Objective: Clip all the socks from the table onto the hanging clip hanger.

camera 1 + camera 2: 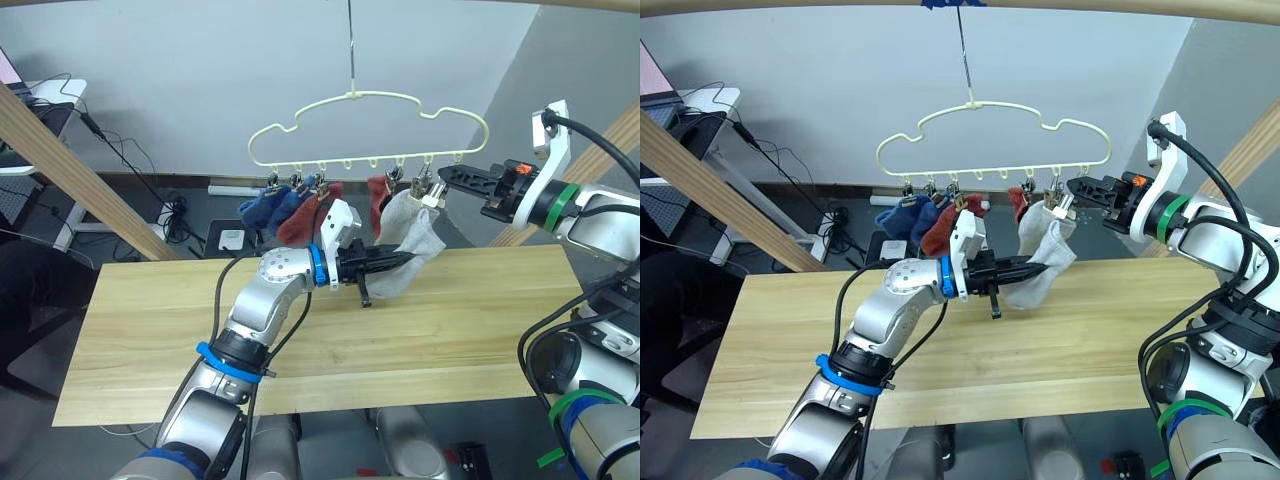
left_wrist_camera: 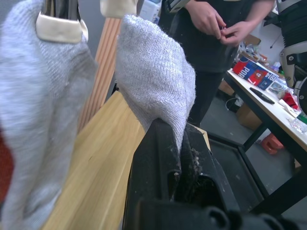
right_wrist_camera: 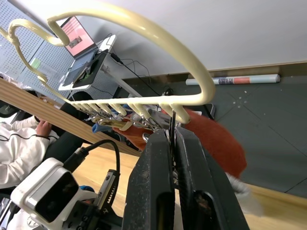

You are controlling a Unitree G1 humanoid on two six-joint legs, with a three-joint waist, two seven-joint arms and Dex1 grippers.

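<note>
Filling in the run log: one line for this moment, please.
left gripper: shut on grey sock | right gripper: shut on clip of hanger | table: no socks lying
</note>
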